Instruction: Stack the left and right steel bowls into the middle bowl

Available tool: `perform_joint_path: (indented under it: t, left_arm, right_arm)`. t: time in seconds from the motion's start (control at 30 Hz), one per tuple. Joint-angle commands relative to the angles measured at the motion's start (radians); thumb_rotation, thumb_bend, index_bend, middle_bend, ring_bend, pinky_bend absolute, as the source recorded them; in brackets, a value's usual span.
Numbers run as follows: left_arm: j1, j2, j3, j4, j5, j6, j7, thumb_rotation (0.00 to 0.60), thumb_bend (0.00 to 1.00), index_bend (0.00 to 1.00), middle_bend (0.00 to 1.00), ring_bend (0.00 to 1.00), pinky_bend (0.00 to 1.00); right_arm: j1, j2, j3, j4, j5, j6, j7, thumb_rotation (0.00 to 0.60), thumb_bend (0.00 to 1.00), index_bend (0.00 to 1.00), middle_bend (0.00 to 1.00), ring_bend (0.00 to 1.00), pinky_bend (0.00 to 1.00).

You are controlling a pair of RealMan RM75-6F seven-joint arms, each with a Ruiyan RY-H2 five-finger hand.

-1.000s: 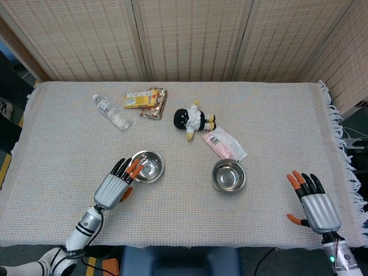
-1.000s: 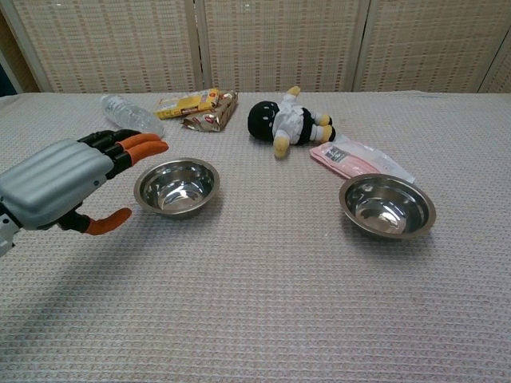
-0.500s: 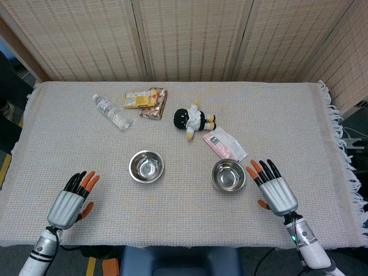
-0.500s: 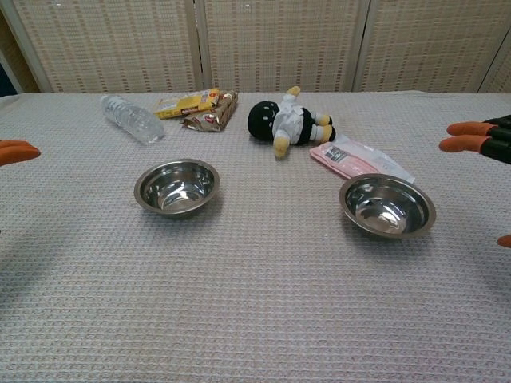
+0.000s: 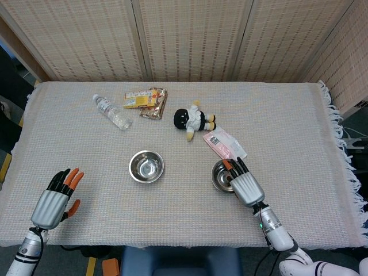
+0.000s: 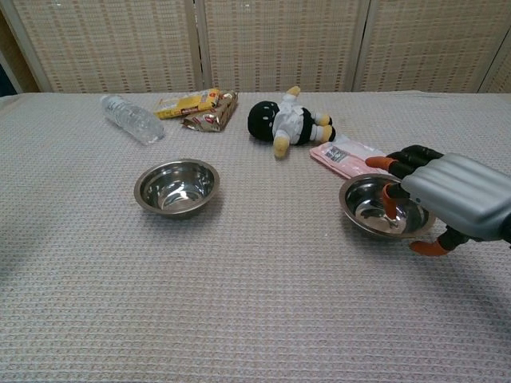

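Note:
Two steel bowls stand on the cloth-covered table. One bowl (image 5: pixel 146 166) (image 6: pixel 176 186) sits left of centre, empty and untouched. My right hand (image 5: pixel 244 183) (image 6: pixel 447 195) is over the right side of the other bowl (image 5: pixel 221 175) (image 6: pixel 369 209). Its fingers (image 6: pixel 390 194) reach over the rim into the bowl and the thumb (image 6: pixel 429 248) sits outside, near the rim, without a clear grip. My left hand (image 5: pixel 54 198) hovers open near the table's front left corner, far from both bowls; the chest view does not show it.
A plush doll (image 5: pixel 192 120) and a pink packet (image 5: pixel 223 144) lie just behind the right bowl. A water bottle (image 5: pixel 111 112) and snack packets (image 5: pixel 145 100) lie at the back left. A fringed cloth edge (image 5: pixel 339 132) marks the table's right side.
My right hand has moved left from the front right edge onto the right bowl's rim. My left hand has drawn away from the left bowl to the front left corner.

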Motion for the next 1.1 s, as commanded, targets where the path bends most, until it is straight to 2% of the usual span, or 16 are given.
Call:
perform_joint_path:
  t: [0.03,0.27,0.4,0.53,0.63,0.73,0.87,0.97,1.1]
  left_arm:
    - [0.000,0.001,-0.004,0.002,0.001,-0.004,-0.001,0.600,0.40,0.00,0.00,0.00,0.10]
    - [0.005,0.001,-0.016,0.005,0.005,-0.007,0.003,0.600,0.40,0.00,0.00,0.00,0.10]
    - [0.006,0.002,-0.023,0.000,0.003,-0.009,0.003,0.600,0.40,0.00,0.00,0.00,0.10]
    - [0.007,0.005,-0.033,-0.005,0.003,-0.006,-0.004,0.600,0.40,0.00,0.00,0.00,0.10]
    - [0.010,0.009,-0.042,-0.008,-0.001,-0.002,-0.009,0.600,0.40,0.00,0.00,0.00,0.10]
    - [0.013,0.013,-0.048,-0.010,-0.005,0.000,-0.011,0.600,0.40,0.00,0.00,0.00,0.10]
    - [0.016,0.024,-0.050,-0.019,-0.002,0.002,-0.023,0.600,0.40,0.00,0.00,0.00,0.10]
    - [0.020,0.034,-0.053,-0.028,-0.006,0.003,-0.035,0.600,0.40,0.00,0.00,0.00,0.10]
    - [0.023,0.045,-0.056,-0.038,-0.008,0.001,-0.045,0.600,0.40,0.00,0.00,0.00,0.10]
  right_arm:
    - [0.013,-0.025,-0.008,0.030,0.008,-0.010,0.013,0.600,0.25,0.54,0.00,0.00,0.00]
    - [0.024,-0.036,-0.021,0.039,-0.022,0.025,0.056,0.600,0.43,0.67,0.00,0.00,0.00]
    - [0.036,-0.013,-0.020,-0.016,-0.046,0.046,0.068,0.600,0.47,0.70,0.00,0.00,0.00]
    - [0.072,-0.002,0.015,-0.104,-0.044,0.037,0.029,0.600,0.47,0.68,0.00,0.00,0.00]
    - [0.129,-0.024,0.067,-0.166,-0.017,-0.008,-0.025,0.600,0.47,0.67,0.00,0.00,0.00]
    - [0.189,-0.067,0.125,-0.177,0.037,-0.062,-0.077,0.600,0.47,0.67,0.00,0.00,0.00]
    - [0.296,-0.169,0.212,-0.118,0.139,-0.141,-0.142,0.600,0.47,0.66,0.00,0.00,0.00]
    - [0.374,-0.255,0.259,-0.029,0.206,-0.184,-0.172,0.600,0.47,0.64,0.00,0.00,0.00]
    - [0.469,-0.362,0.291,0.101,0.241,-0.214,-0.171,0.600,0.47,0.62,0.00,0.00,0.00]
